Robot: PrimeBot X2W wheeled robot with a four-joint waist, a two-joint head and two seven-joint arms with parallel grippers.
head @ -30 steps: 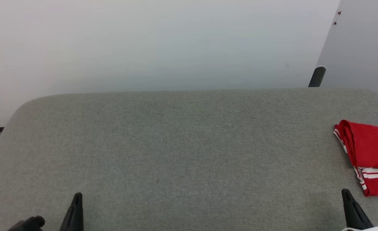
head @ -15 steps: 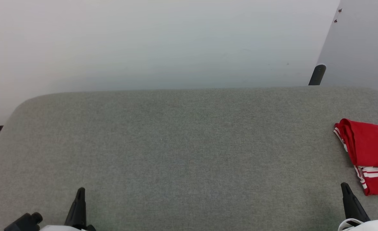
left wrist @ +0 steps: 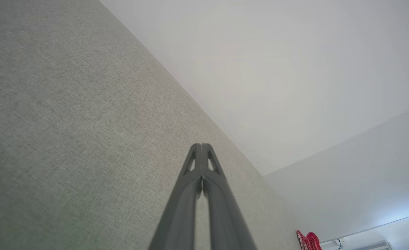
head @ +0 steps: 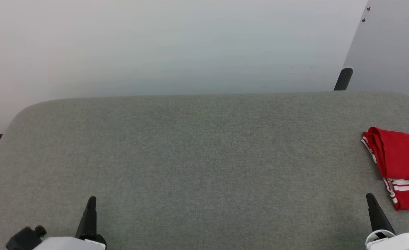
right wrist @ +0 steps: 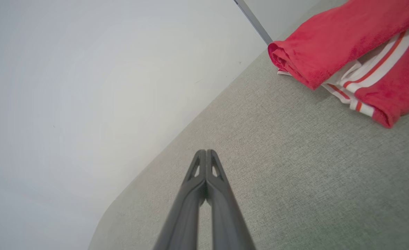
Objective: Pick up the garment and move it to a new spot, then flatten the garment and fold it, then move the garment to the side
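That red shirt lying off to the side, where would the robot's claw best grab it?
Probably the thick rolled fold of the red jersey, where cloth bulges above the grey table top. The right gripper, nearest and shut, would open and come in from the side facing the table's middle.
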